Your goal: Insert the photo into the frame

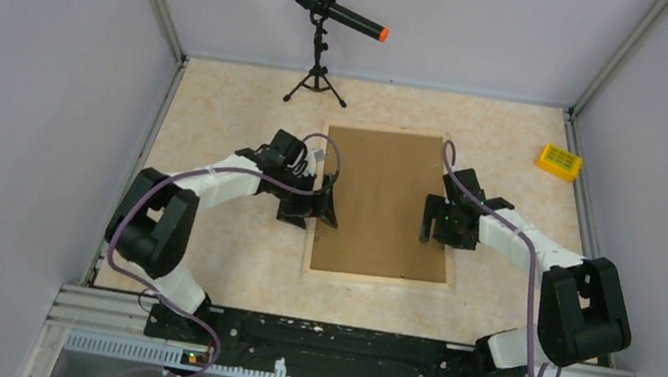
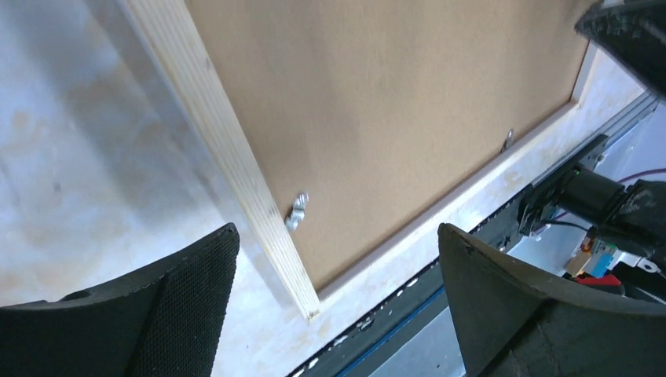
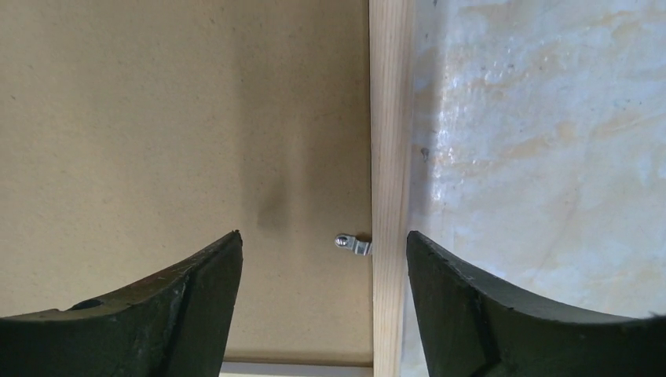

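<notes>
- The frame (image 1: 376,278) lies flat on the table (image 1: 241,113), midway between your two arms, with its long sides running away from you.
- A brown board (image 1: 384,201) fills the frame's opening edge to edge. You cannot tell whether the photo lies under it.
- Your left claw (image 1: 312,207) hangs over the frame's left rail, about halfway along it.
- In the left wrist view that claw (image 2: 336,236) is spread as wide as it goes and holds nothing. Its fingers (image 2: 188,298) stand clear of the wood.
- Between those fingers you see the pale rail (image 2: 228,165), the board (image 2: 377,118) and a small metal clip (image 2: 297,210) on the rail's inner edge, reaching onto the board.
- A second clip (image 2: 508,140) sits on the near rail, further off.
- Your right claw (image 1: 441,224) hangs over the right rail, across from the left one.
- In the right wrist view that claw (image 3: 323,239) has its jaws well apart with nothing gripped. One finger is over the board (image 3: 157,118), the other over bare table (image 3: 550,141).
- The right rail (image 3: 390,157) runs straight up between them, and a metal clip (image 3: 353,244) juts from its inner edge over the board, level with the fingertips. You cannot tell whether either finger touches anything.
- At the back of the table stands a microphone (image 1: 342,16) on a small tripod.
- A yellow block (image 1: 559,161) lies at the far right, well apart from the frame.
</notes>
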{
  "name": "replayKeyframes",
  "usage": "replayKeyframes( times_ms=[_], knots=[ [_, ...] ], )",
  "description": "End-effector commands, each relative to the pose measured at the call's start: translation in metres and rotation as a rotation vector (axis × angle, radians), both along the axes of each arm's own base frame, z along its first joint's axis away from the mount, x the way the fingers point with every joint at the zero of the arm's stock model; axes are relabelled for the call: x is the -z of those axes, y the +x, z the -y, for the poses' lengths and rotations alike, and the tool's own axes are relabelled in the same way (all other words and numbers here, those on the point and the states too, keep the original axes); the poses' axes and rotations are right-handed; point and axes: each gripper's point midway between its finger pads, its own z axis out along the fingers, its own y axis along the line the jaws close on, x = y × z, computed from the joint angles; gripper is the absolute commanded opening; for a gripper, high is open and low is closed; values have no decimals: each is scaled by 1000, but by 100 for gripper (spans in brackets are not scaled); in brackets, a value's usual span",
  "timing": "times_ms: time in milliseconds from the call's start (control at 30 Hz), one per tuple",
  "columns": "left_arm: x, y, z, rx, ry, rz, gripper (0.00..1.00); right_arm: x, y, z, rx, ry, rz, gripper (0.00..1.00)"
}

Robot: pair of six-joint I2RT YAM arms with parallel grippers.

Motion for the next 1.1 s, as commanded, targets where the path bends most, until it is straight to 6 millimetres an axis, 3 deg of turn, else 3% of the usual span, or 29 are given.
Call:
replayKeyframes(
  times_ms=[0, 100, 200, 300, 433, 633, 1067],
  knots=[
    [-9, -26, -6, -6, -18, 39, 99, -21, 42, -12, 40, 100, 148, 75],
    [-2, -45, -8, -20, -9, 26, 99, -19, 61, -5, 60, 76, 147, 76],
    [3, -49, -15, -52, 12, 38, 94, -18, 69, -9, 41, 80, 137, 75],
    [6, -38, -24, -81, 82, 78, 85, -19, 71, -13, 29, 97, 140, 75],
    [11, -26, -22, -83, 108, 97, 67, -13, 64, -15, 26, 111, 122, 75],
    [22, -11, -21, -84, 195, 120, 53, -7, 56, -13, 35, 115, 112, 74],
    [35, -12, -16, -90, 263, 119, 53, -7, 59, -17, 30, 134, 115, 72]
  ],
)
